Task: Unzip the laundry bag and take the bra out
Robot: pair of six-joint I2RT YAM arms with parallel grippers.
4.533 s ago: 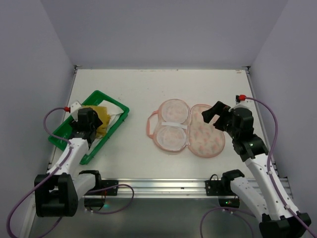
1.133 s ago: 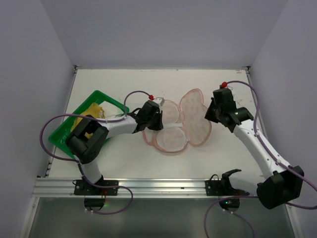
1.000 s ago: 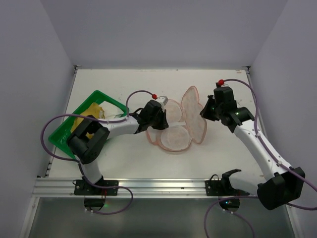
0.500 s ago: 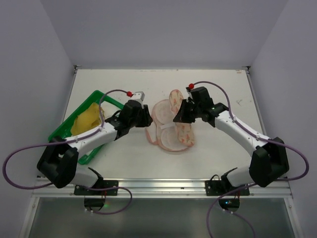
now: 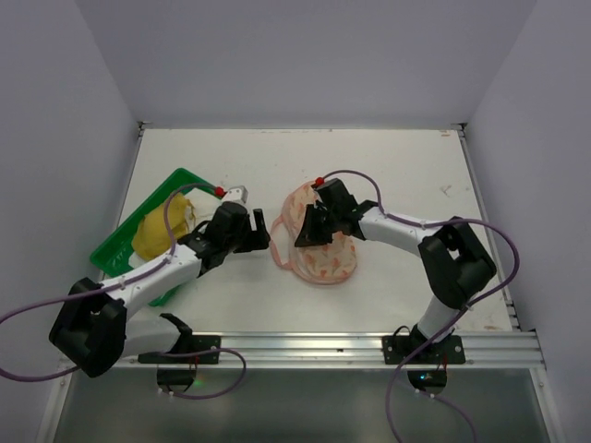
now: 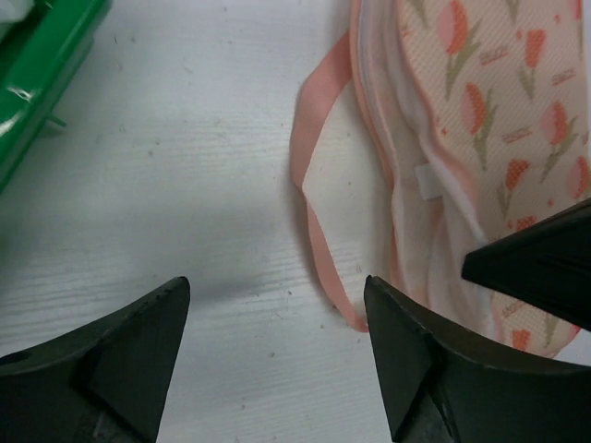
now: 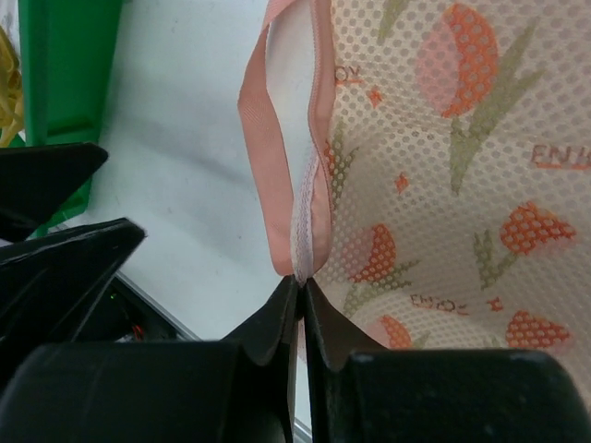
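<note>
The laundry bag [image 5: 325, 259] lies at mid-table, folded over with its tulip-print side up. My right gripper [image 5: 302, 234] is shut on its pink zip edging [image 7: 297, 242] at the bag's left rim, and the printed mesh [image 7: 443, 166] spreads to the right of the jaws. Just left of the bag, my left gripper [image 5: 262, 231] stands open over bare table, holding nothing. The pink loop strap [image 6: 314, 157] curls beyond its fingertips. The mustard-yellow bra [image 5: 153, 234] lies in the green tray [image 5: 111, 251].
The green tray [image 6: 42, 65] sits at the left, close behind the left arm. The right gripper's dark finger [image 6: 545, 268] shows at the right edge of the left wrist view. Grey walls close off the left, the back and the right.
The right gripper has carried the bag's right half over onto the left half, closing it. The left gripper has let go of the bag, opened and drawn back to the left.
</note>
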